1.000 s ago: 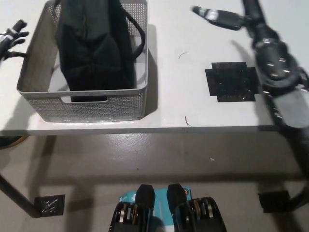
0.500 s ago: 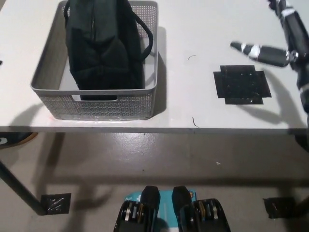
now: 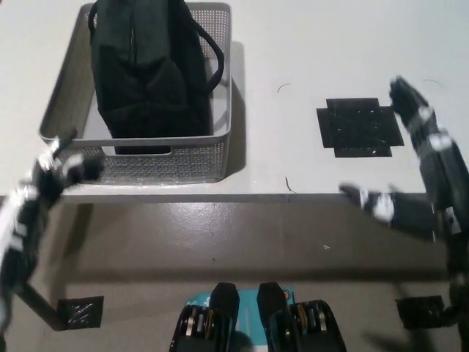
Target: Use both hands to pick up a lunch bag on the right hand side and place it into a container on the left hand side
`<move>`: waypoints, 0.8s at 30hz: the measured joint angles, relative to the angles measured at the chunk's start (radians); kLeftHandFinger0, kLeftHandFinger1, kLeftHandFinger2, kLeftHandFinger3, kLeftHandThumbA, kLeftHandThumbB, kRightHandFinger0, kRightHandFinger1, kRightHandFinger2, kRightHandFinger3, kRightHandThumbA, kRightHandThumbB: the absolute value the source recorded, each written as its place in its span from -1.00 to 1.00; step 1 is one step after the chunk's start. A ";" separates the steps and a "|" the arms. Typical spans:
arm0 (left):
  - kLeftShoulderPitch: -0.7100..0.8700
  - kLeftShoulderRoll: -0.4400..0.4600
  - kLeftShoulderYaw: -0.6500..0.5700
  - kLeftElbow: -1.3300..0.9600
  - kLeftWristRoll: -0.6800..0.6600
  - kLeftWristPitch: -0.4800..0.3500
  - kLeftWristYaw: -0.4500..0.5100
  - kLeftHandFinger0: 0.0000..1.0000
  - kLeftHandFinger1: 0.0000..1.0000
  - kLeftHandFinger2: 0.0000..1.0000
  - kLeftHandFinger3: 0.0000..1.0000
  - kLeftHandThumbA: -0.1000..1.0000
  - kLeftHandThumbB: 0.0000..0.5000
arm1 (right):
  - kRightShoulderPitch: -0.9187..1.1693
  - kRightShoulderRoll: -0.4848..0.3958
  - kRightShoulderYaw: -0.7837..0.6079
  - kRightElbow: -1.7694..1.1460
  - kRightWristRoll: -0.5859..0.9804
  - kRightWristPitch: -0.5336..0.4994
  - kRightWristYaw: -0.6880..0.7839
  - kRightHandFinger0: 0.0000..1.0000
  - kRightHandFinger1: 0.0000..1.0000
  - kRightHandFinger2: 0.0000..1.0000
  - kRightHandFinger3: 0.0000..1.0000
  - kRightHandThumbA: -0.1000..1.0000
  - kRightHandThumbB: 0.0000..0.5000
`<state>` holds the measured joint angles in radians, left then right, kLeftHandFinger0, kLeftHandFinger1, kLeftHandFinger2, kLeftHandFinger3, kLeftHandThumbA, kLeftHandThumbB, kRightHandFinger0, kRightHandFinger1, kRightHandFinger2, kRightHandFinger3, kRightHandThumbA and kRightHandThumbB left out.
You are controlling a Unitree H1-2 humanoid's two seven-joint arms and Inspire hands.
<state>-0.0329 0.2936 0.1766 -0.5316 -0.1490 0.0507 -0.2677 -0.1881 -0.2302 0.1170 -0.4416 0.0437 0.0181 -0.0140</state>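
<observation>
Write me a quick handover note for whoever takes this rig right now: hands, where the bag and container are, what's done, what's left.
Left hand: open, holding nothing, near the table's front edge in front of the container.
Right hand: open, holding nothing, at the table's right front edge beside the black tape mark.
Lunch bag: black, standing inside the grey container on the left of the table.
Done: bag is in the container, both hands off it.
Left: nothing visible, other than parking the arms.

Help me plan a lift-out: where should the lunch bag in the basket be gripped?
Probably by the handle loop, from above: the lunch bag stands upright, filling the grey basket, whose walls block its sides, while the loop arches free at its right.
</observation>
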 measured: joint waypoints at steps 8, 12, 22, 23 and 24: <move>0.163 -0.081 -0.041 0.074 -0.009 -0.096 -0.001 0.86 0.76 0.74 1.00 0.98 -0.15 | 0.240 0.102 0.000 0.013 0.020 -0.128 0.000 1.00 1.00 1.00 1.00 1.00 -0.23; 0.173 -0.098 -0.057 0.235 0.009 -0.165 0.000 0.98 0.95 0.91 1.00 0.93 -0.29 | 0.307 0.146 -0.002 0.142 0.037 -0.198 0.003 1.00 1.00 1.00 1.00 1.00 -0.27; 0.142 -0.108 -0.058 0.569 0.046 -0.308 0.002 1.00 1.00 1.00 1.00 1.00 -0.22 | 0.288 0.159 -0.026 0.494 0.079 -0.311 0.024 1.00 1.00 1.00 1.00 1.00 0.23; 0.132 -0.108 -0.058 0.607 0.050 -0.324 0.002 1.00 1.00 1.00 1.00 1.00 -0.22 | 0.278 0.161 -0.029 0.529 0.085 -0.321 0.026 1.00 1.00 1.00 1.00 1.00 0.27; 0.123 -0.107 -0.058 0.635 0.053 -0.336 0.002 1.00 1.00 1.00 1.00 1.00 -0.22 | 0.269 0.163 -0.032 0.558 0.089 -0.330 0.029 1.00 1.00 1.00 1.00 1.00 0.26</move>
<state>0.0898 0.1862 0.1182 0.1038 -0.0961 -0.2851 -0.2657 0.0806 -0.0669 0.0855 0.1162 0.1329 -0.3121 0.0149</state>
